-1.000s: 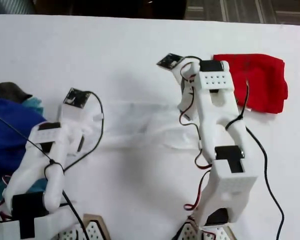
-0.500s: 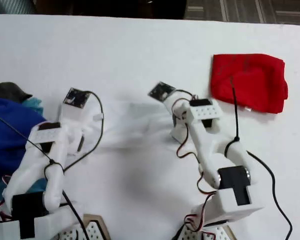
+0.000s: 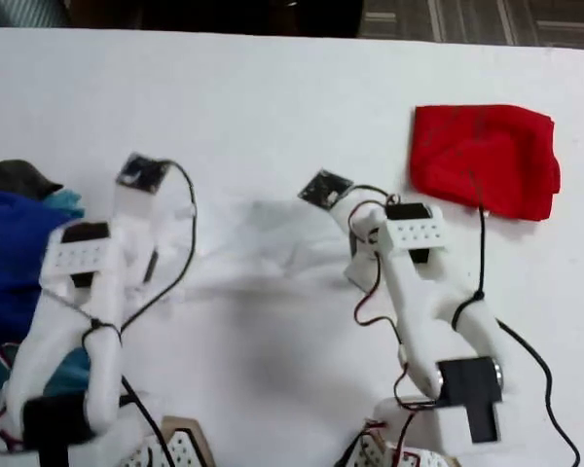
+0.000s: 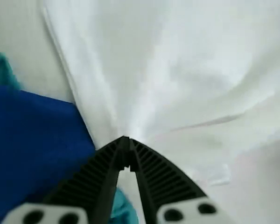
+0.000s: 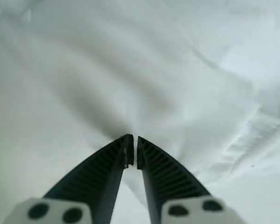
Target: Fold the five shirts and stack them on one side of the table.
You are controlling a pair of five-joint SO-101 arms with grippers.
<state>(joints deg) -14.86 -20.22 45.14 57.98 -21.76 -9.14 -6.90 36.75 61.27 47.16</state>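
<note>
i am holding the white shirt with both of my grippers; my left gripper is pressed together on a fold of its cloth, at the end lying next to the blue shirt; my right gripper is pinching the other end, with the fingers nearly touching and the cloth gathered between them; the shirt is lying stretched on the table between my two arms, wrinkled and already folded into a long narrow strip; on the far right side the red shirt is lying folded and alone, so i am judging that one of the five is done; at the left edge the blue shirt is waiting in a loose heap together with a teal shirt and a dark shirt; i am thinking the white one is the second, partway through its folding; three more are remaining after it, and also the stacking.
</note>
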